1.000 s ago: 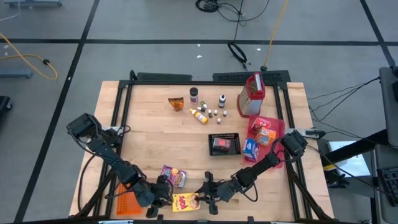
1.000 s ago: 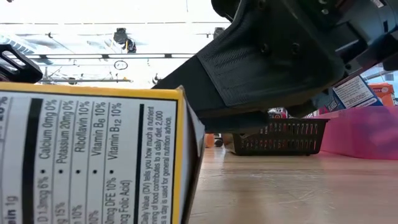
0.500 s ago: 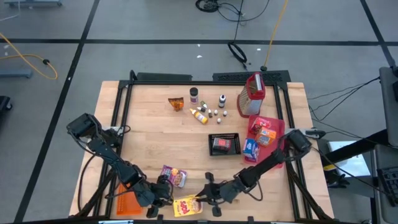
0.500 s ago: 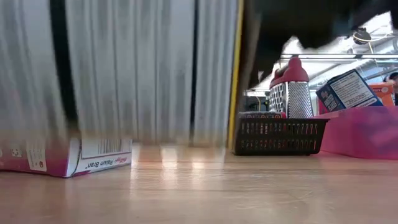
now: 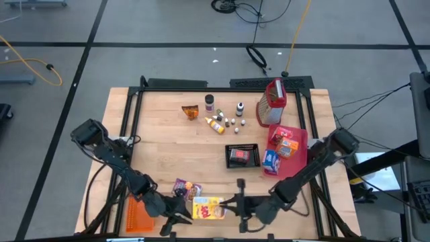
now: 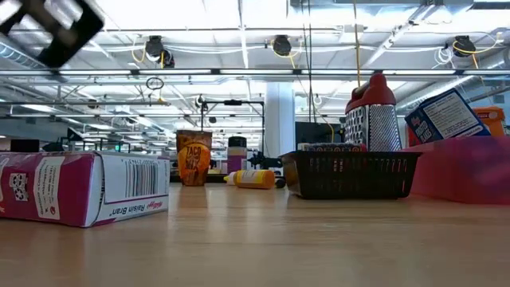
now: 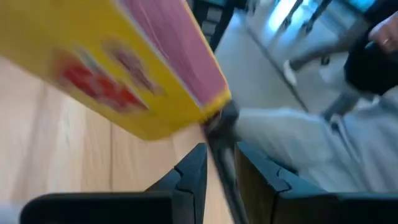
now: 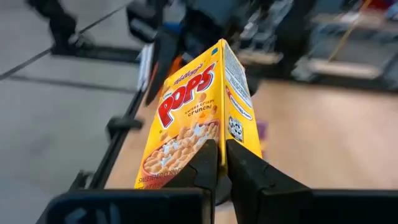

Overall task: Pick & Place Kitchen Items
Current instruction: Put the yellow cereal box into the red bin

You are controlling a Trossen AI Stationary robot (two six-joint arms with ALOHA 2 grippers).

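1. High view: near the front edge of the table [image 5: 161,134], the right gripper [image 5: 232,205] holds the yellow cereal box [image 5: 208,208]. The left gripper [image 5: 176,216] is just beside it, and the purple box [image 5: 185,189] lies behind.
2. Low view: the purple box [image 6: 80,188] lies flat on the wood, and the black mesh basket [image 6: 351,174] stands farther back.
3. Left wrist view: the left fingers [image 7: 193,177] stand slightly apart with nothing between them; the yellow box [image 7: 124,68] is in front.
4. Right wrist view: the right fingers [image 8: 205,168] are pressed on the box's lower edge [image 8: 199,118].

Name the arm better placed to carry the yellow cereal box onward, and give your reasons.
Right. The right gripper already has its jaws shut on the yellow cereal box, lifted off the table. The left gripper sits beside the box, holding nothing.
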